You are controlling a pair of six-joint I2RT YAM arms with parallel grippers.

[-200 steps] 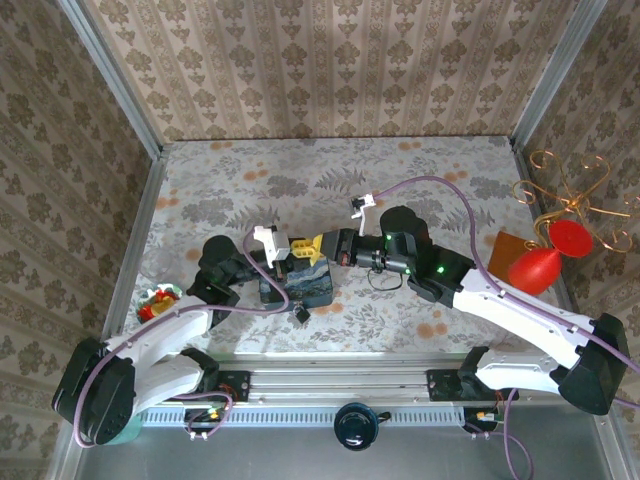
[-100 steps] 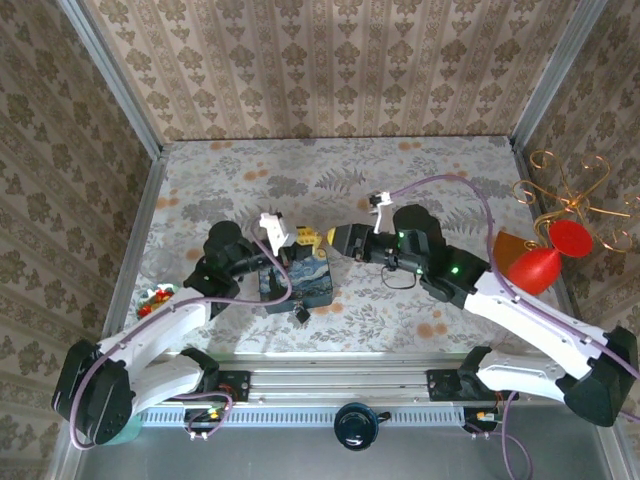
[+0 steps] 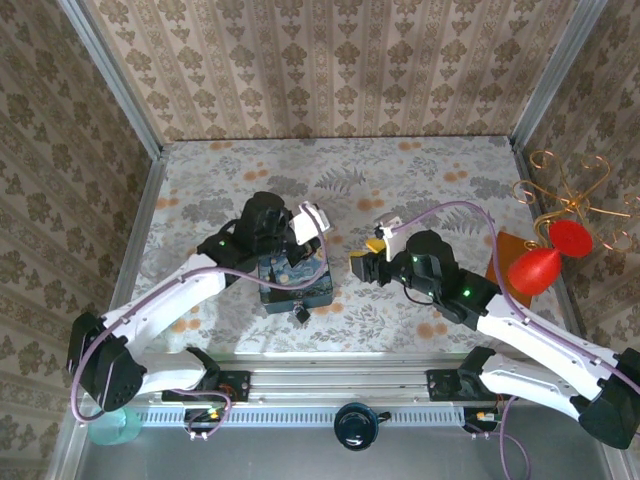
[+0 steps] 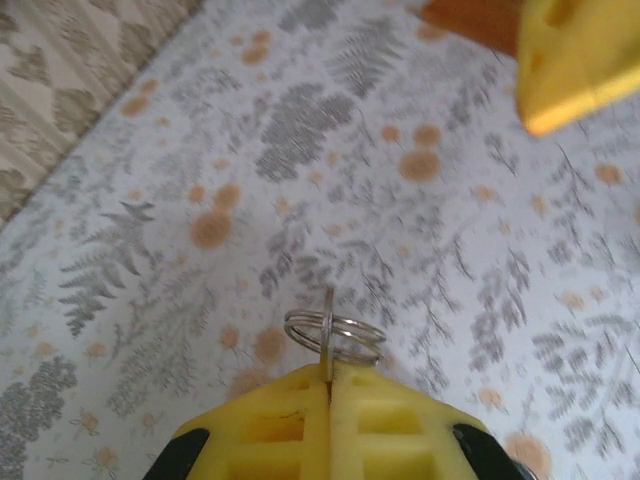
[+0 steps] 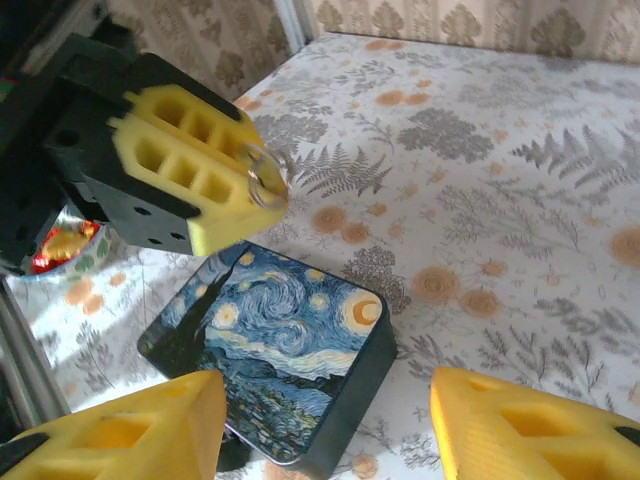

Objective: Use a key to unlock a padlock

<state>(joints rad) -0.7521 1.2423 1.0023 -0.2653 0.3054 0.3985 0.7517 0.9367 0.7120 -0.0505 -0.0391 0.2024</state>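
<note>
Carrying stage, seemingly: clamped shut on key ring (image 4: 330,335), left gripper (image 4: 330,385); spread apart and empty, right gripper (image 5: 325,400). Toward table's near edge (tucked against blue tin (image 3: 295,283)), padlock (image 3: 300,314). Next: right gripper closes on key and ring, left lets go.

Key (image 4: 328,312) and split ring (image 4: 356,327): thin, bright bare metal. Finger pads (image 5: 180,165): matt yellow plastic, open ribbed cells. Tin (image 5: 275,340): glossy painted lid, smooth dark sides. Table cover (image 3: 430,180): matt floral print. Arm shells (image 3: 165,306): smooth white plastic.
</note>
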